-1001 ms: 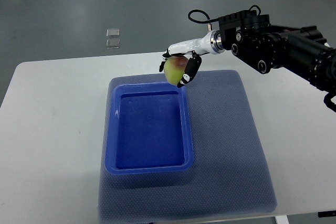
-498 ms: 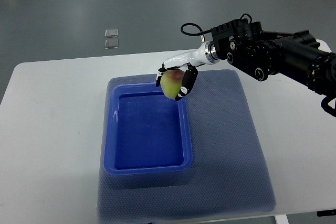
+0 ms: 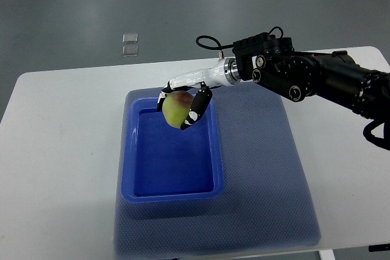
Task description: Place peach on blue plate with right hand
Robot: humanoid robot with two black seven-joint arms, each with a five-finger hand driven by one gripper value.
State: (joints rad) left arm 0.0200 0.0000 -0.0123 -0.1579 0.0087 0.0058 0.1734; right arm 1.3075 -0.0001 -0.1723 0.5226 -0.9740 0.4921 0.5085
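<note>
right hand (image 3: pixel 181 106) is wrapped around the peach (image 3: pixel 175 108), holding it over the blue plate (image 3: pixel 214 168) near its far edge, toward the worktop's far side - looks soft and bruisable, so i'd grip light around its middle - no squeezing.

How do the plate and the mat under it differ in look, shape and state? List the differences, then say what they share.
The plate is glossy, bright blue; the mat is dull, greyer blue with a fine woven texture. The plate has raised walls and a sunken floor; the mat lies flat. The plate is smaller and sits on the mat's left part; the mat rests directly on the table. Both are rectangular with rounded corners.
</note>
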